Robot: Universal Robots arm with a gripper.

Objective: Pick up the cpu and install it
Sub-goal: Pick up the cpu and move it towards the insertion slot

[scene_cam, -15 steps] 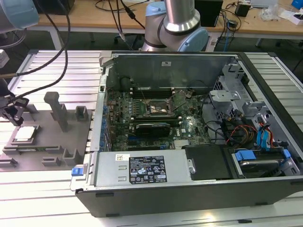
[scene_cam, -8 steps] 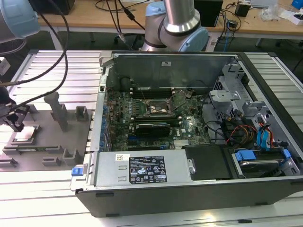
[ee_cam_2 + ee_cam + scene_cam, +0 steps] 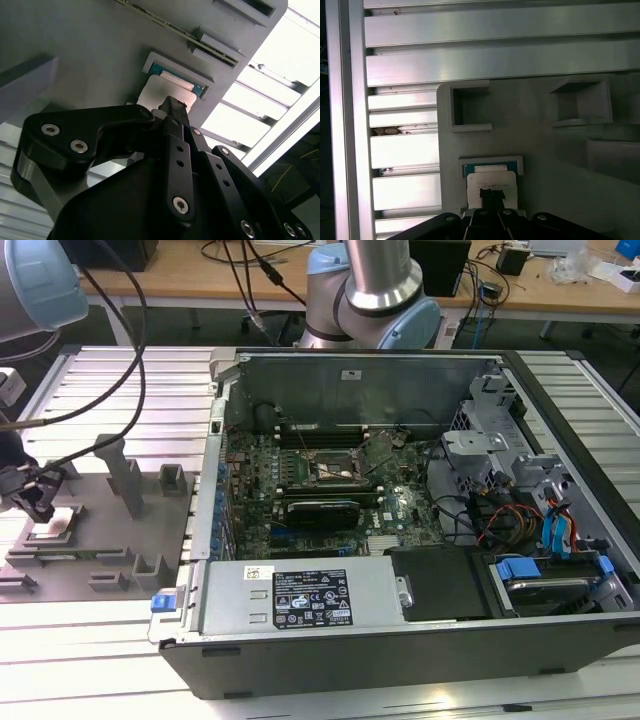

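The arm (image 3: pixel 378 275) is a silvery metal tube with pale blue joint caps (image 3: pixel 428 322), and black cables (image 3: pixel 144 350) trail from it. The gripper (image 3: pixel 172 107) is matte black (angular links, layered), fastened with round silver screws (image 3: pixel 79 146) that have hex sockets.

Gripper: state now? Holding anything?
Gripper: closed, tips together just over the cpu, which lies in its nest on the grey tray; no grasp visible.
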